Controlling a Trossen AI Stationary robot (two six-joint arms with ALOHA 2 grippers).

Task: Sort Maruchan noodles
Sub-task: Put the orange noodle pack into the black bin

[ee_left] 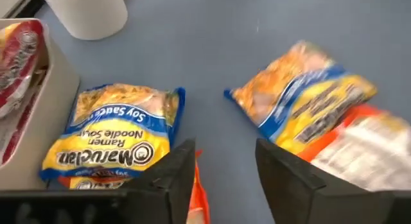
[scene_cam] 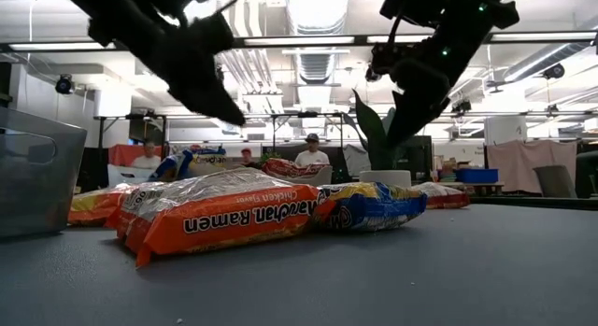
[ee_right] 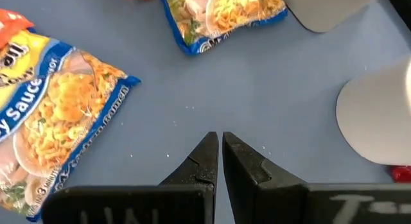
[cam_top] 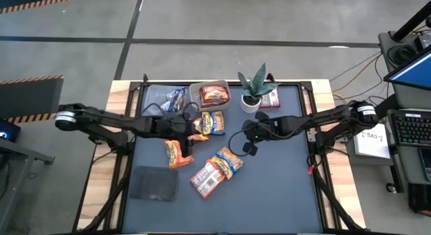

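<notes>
Several Maruchan noodle packets lie flat on the dark mat: a blue-yellow one [cam_top: 212, 122] [ee_left: 115, 134] on top of an orange one, an orange one [cam_top: 177, 153], another blue-yellow one [cam_top: 229, 161] [ee_left: 302, 95] and an orange-and-white one [cam_top: 207, 178] [scene_cam: 224, 214]. My left gripper [cam_top: 193, 134] [ee_left: 225, 163] hangs open above the mat beside the near blue-yellow packet; an orange packet corner [ee_left: 199, 198] shows below its fingers. My right gripper [cam_top: 248, 147] [ee_right: 219, 137] is shut over bare mat, holding nothing.
Two tubs stand at the far side, one [cam_top: 210, 95] with a red packet, one [cam_top: 172, 100] with a blue packet. A plant in a white pot [cam_top: 252, 93] and a red packet [cam_top: 269, 98] are far right. A dark tub stands near left.
</notes>
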